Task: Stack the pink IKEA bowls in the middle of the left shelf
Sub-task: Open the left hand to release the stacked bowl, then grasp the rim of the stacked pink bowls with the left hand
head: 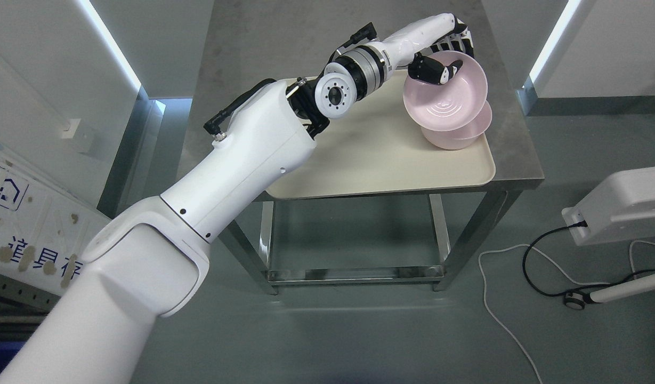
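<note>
Evidently the left hand [439, 58] gripped the upper bowl [445, 92] at its far rim, thumb inside and fingers curled over the outer wall, because a rim pinch suits a thin-walled vessel. The bowl was tilted, its opening facing the camera, resting against a second bowl [458, 133] on the tray [380, 160] at the surface's [519, 160] right side. No shelf was visible.

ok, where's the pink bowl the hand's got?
Head view, upper right: the tilted pink bowl is gripped at its rim by the left robot hand, above a second pink bowl on the cream tray.
</note>
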Tool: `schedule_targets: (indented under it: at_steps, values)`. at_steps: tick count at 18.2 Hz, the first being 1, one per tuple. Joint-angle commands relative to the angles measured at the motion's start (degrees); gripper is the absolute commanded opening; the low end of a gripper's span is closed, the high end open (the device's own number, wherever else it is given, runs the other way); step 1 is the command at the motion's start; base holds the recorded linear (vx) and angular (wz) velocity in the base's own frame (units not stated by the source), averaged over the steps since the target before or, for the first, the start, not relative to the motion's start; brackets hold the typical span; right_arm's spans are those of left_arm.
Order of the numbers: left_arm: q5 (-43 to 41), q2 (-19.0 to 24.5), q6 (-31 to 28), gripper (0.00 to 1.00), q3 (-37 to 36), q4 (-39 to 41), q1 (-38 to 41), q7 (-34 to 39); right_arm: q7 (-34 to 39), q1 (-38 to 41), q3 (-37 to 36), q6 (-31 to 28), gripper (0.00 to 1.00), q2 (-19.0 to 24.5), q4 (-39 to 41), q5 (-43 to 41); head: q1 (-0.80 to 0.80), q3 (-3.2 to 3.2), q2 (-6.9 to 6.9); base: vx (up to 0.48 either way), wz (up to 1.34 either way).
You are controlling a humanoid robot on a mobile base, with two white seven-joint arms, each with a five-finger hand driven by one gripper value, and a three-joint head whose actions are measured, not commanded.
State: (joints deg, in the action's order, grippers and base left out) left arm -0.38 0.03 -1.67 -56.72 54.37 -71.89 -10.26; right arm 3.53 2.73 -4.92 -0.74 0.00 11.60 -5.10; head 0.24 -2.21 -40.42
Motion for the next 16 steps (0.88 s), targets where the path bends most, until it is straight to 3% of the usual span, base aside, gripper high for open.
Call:
schedule_targets:
  at_steps: [1,4,5,7,9,11,16]
  values:
    - [1.3,1.0,0.0,0.27,0.8,1.3,-0.3,0.1,0.0,0.0,0.0,0.0,1.0,-1.0,0.0,0.0,0.0,0.0,0.0,0.0,0.0]
    - [1.2,1.0,0.0,0.35,2.8,0.4,-0.2,0.0,0.0,0.0,0.0,0.0,1.0,-1.0,0.0,0.0,0.0,0.0,0.0,0.0,0.0]
    - [1.2,1.0,0.0,0.44,2.9,0.5,-0.1,0.1,0.0,0.0,0.0,0.0,1.0,-1.0,0.0,0.0,0.0,0.0,0.0,0.0,0.0]
    - [1.2,1.0,0.1,0.74,6.1,2.6,1.8,0.2,0.0,0.0,0.0,0.0,1.0,-1.0,0.0,0.0,0.0,0.0,0.0,0.0,0.0]
    - [1.3,1.0,0.0,0.82,15.2,10.1,6.7,-0.8,0.0,0.0,0.0,0.0,1.0,-1.0,0.0,0.0,0.0,0.0,0.0,0.0,0.0]
    - [1.3,1.0,0.8,0.94,18.0,16.0,10.9,-3.2,0.0,0.0,0.0,0.0,1.0,-1.0,0.0,0.0,0.0,0.0,0.0,0.0,0.0]
    - [-5.0,1.0,1.9,0.97,17.5,18.8,14.6,-7.8,0.0,0.0,0.0,0.0,1.0,-1.0,0.0,-0.1,0.0,0.0,0.0,0.0,0.0]
